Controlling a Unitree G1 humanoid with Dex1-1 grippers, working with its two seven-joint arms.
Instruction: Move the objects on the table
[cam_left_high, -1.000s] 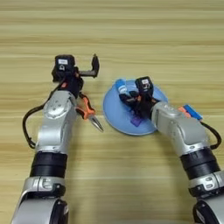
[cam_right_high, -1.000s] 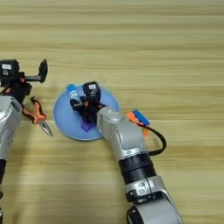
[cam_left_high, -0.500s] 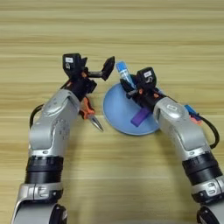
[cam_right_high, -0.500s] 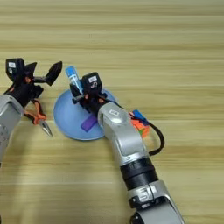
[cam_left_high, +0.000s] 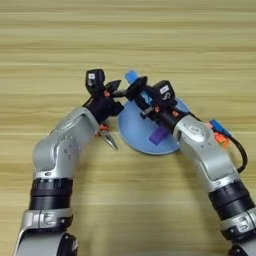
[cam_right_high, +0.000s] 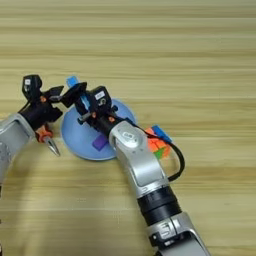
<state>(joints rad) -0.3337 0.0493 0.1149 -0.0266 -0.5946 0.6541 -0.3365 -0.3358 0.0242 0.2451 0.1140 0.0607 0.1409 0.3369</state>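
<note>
1. Blue is the colour in the middle: a round blue plate (cam_left_high: 135, 135) lies flat on the light wood bench (cam_left_high: 128, 40), and both arms meet over its far-left rim.
2. On the plate lies the flat purple block (cam_left_high: 159, 135), right of centre, partly tucked under the right forearm.
3. Right pincer (cam_left_high: 136, 89) is up over the plate's far edge, clenched on the short blue tube (cam_left_high: 133, 78); the tube's blue top pokes out above the black fingers, clear of the plate.
4. Left pincer (cam_left_high: 116, 89) comes in from the left and sits just beside that tube; its fingers are parted, one pointing toward the tube. Whether a finger touches the tube, I cannot tell.
5. Off the plate to the right, the multicoloured puzzle cube (cam_right_high: 156, 142) rests on the bench, close to the plate's rim and only partly hidden behind the right arm; blue, orange and green faces show.
6. Left of the plate, a pair of pliers (cam_left_high: 107, 138) with orange handles lies on the bench under the left arm, metal nose pointing toward the robot, just beside the plate's edge.
7. So: one block in the plate, tube held above it, cube and pliers outside it.
</note>
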